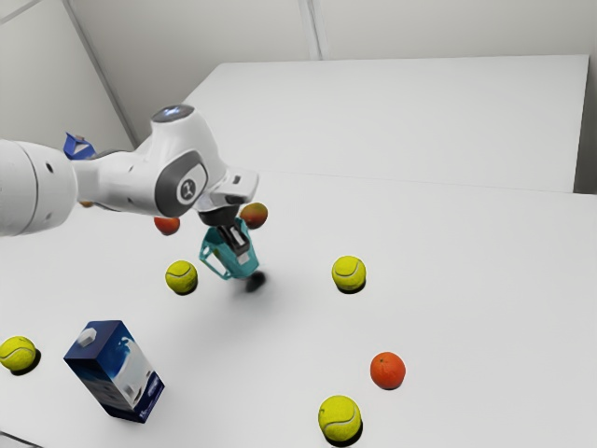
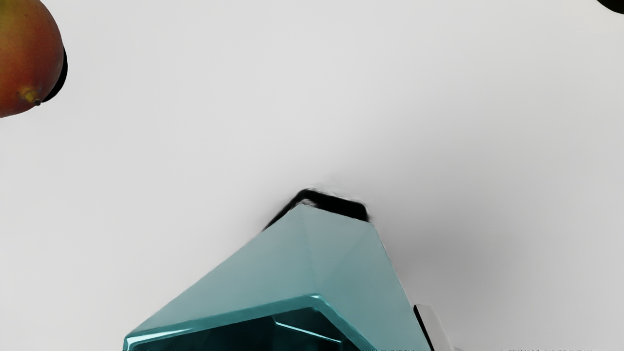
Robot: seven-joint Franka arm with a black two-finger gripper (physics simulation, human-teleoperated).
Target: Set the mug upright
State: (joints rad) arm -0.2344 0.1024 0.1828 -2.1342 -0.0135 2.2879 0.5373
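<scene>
Mug [image 1: 242, 267] roughly upright, mouth up, under the gripper [image 1: 238, 241]. Mango [image 1: 254, 216] nearby on tabletop [image 1: 466, 271]. Jaws at mug; cannot tell whether wide, narrow or gripping.

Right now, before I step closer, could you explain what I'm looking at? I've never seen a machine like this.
This is a simulated robot arm, ending in a hand. The exterior view looks from beside the arm; the wrist view comes from a camera mounted on the hand itself.

The hand is at a teal mug, whose opening faces the wrist camera. Whether it has a firm grip, I can't tell from here.

Around them on the white table are four tennis balls, a blue-and-white carton, a mango, and an orange fruit, among other things. The job is setting the mug upright.
</scene>
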